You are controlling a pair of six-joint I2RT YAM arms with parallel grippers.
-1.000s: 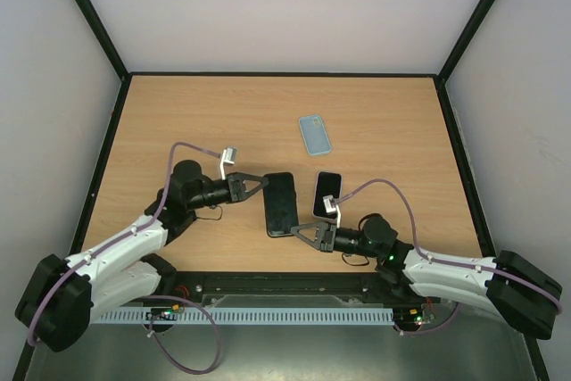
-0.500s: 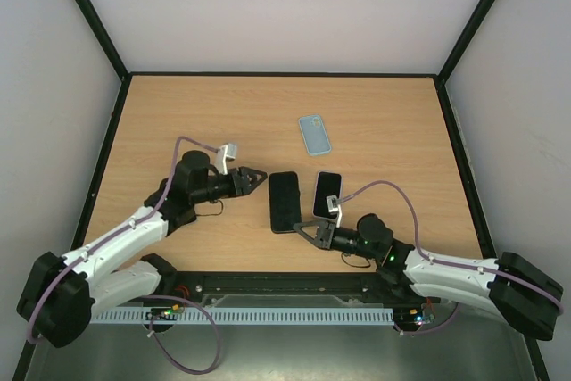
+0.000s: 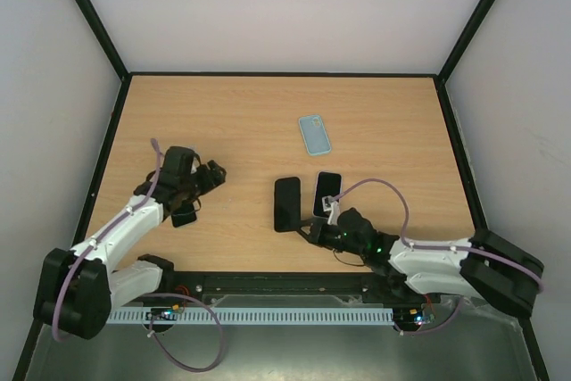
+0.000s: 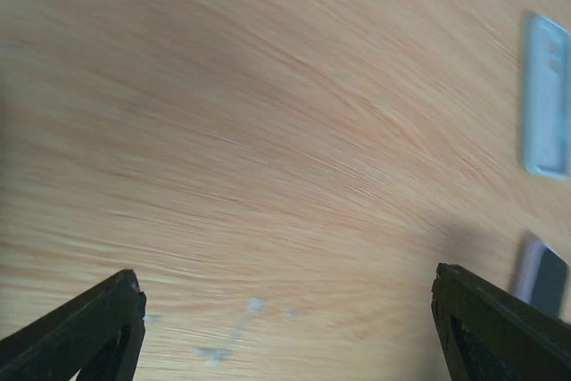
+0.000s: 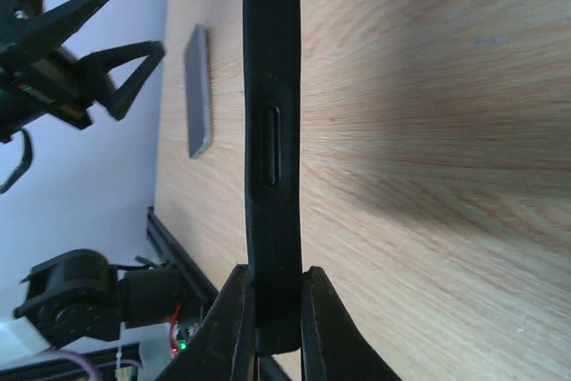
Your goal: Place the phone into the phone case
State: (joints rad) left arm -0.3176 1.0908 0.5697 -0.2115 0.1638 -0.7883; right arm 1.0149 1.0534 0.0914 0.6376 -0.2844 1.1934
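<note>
My right gripper (image 3: 309, 227) (image 5: 270, 274) is shut on the near end of the black phone case (image 3: 287, 203) (image 5: 272, 131). It holds the case flat, just above the table, and the case's side buttons face the right wrist camera. The phone (image 3: 327, 194) (image 4: 544, 276), with a dark screen and grey rim, lies on the wood just right of the case. Far to the left, my left gripper (image 3: 214, 176) (image 4: 285, 332) stands wide open over bare wood, with nothing between its fingers. I cannot tell whether anything sits inside the case.
A light blue case (image 3: 314, 134) (image 4: 546, 94) lies further back on the wooden table (image 3: 223, 113). A grey slab (image 3: 185, 214) (image 5: 198, 91) lies under the left arm. Black frame rails edge the table on all sides.
My left gripper let go of the black case, opened wide and drew back to the left. The right gripper kept its grip, and the case shifted slightly to the right.
</note>
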